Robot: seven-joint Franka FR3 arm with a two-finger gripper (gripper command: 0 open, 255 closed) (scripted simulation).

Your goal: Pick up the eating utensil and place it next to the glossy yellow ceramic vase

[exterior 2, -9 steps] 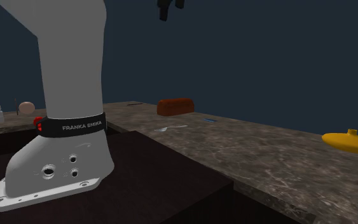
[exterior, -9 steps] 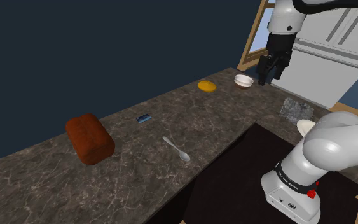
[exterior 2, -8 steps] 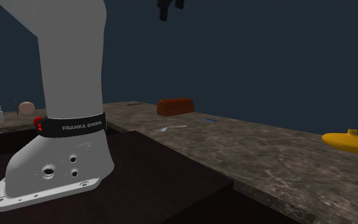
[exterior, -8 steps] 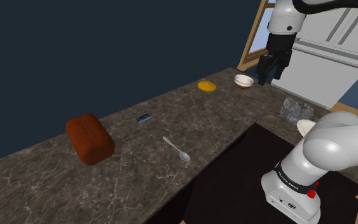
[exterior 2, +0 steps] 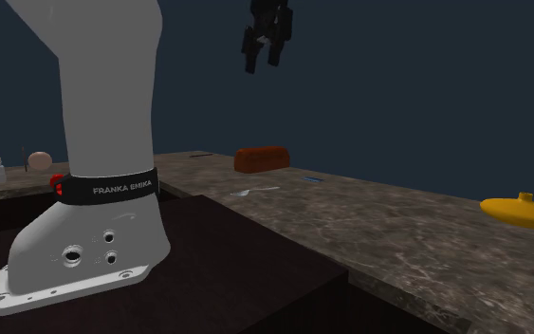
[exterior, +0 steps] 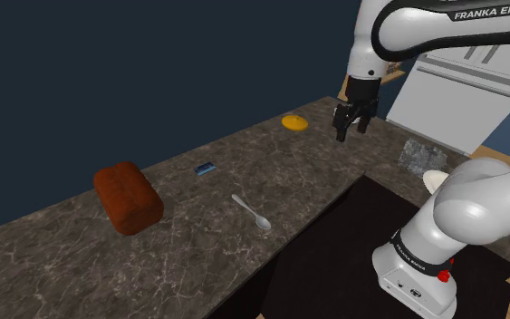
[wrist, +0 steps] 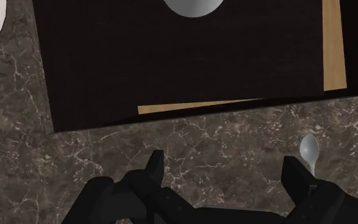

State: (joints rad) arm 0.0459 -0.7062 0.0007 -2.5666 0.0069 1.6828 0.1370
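Since the earlier frame your end effector (exterior: 349, 134) has dropped lower and swung toward the shoulder view's left. It now hangs in the air above the far part of the counter (exterior: 81, 263).

Nearest you is the dark stand (exterior: 334, 263) with the arm's white base on it. Just beyond the stand, the spoon (exterior: 251, 211) lies flat on the counter near its front edge, untouched and well apart from the end effector. In the wrist view the spoon's bowl (wrist: 309, 151) shows just past one finger, outside the gap. The two fingers stand wide apart with nothing between them.

Farther toward the shoulder view's left sits a brown loaf (exterior: 128, 197), and beyond the spoon is a small blue item (exterior: 205, 168). The yellow vase (exterior: 294, 121) rests at the far end of the counter, near the end effector and toward the shoulder view's left of it.
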